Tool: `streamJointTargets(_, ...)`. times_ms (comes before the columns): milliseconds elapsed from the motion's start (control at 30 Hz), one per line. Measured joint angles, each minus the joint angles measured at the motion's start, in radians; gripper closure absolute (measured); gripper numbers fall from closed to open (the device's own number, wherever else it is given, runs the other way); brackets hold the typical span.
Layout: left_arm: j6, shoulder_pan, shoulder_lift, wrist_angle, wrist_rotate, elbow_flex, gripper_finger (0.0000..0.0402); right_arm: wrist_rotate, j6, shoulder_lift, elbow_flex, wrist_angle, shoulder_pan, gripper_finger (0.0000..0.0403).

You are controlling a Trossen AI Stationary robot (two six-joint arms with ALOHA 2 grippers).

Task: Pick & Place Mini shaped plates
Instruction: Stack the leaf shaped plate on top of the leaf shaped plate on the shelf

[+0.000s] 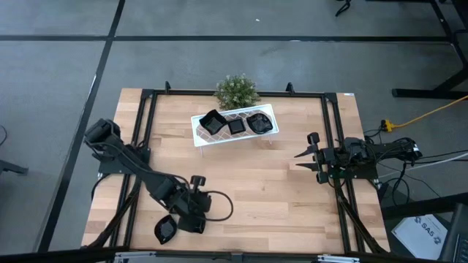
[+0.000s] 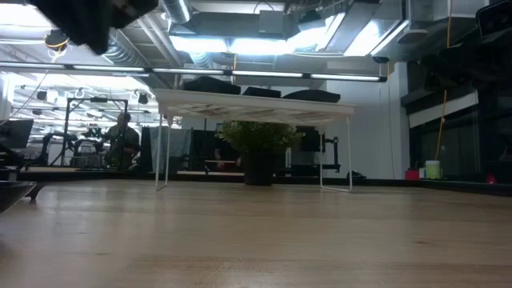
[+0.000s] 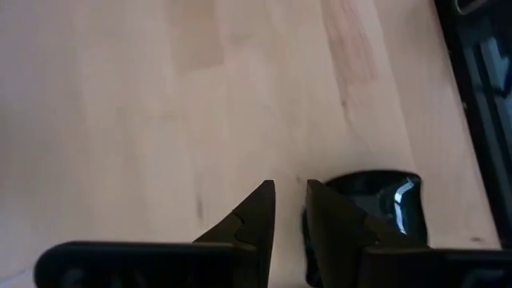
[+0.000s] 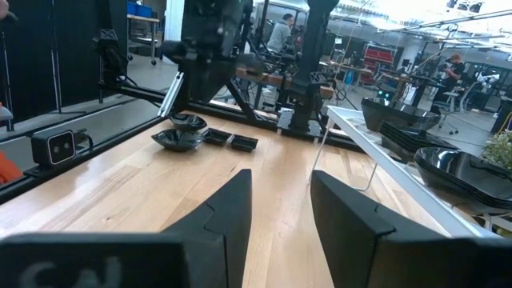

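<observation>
- High view: your left gripper (image 1: 191, 213) hangs well above the near-left corner of the worktop (image 1: 248, 183), with one black mini plate (image 1: 167, 229) just beside the jaws, toward the near edge. Three stacks of mini plates (image 1: 236, 124) already sit on the white rack (image 1: 198, 137), in front of the green plant (image 1: 236, 90) and far beyond the jaws. The right gripper (image 1: 308, 155) waits at the right edge, jaws released and holding nothing.
- Low view: the rack (image 2: 256, 106) stands on thin legs with dark plates (image 2: 261, 92) on top, so I'd say you must lift well clear before setting down.
- Left wrist view: the jaws stand slightly parted around bare wood, gripping nothing; a plate (image 3: 376, 210) lies just outside one finger (image 3: 340, 220). Shift sideways so its rim falls between the jaws before clenching.
- Right wrist view: jaws apart; more loose plates (image 4: 180, 138) lie far ahead by the other arm. The glossy rim may slip, so bite deep.
</observation>
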Motion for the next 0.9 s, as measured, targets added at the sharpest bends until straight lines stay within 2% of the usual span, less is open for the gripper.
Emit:
streamJointTargets(167,0.0,-0.006,0.042,0.009,0.059,0.001,0.0335,0.0,0.0,0.0,0.0,0.0,0.0,0.0273)
streamJointTargets(600,-0.046,-0.075,0.054,0.056,0.055,0.002,0.0338,0.0,0.0,0.0,0.0,0.0,0.0,0.0273)
streamJointTargets(900,-0.044,-0.118,0.14,0.051,0.086,0.082,0.0338,0.0,0.0,0.0,0.0,0.0,0.0,0.0273)
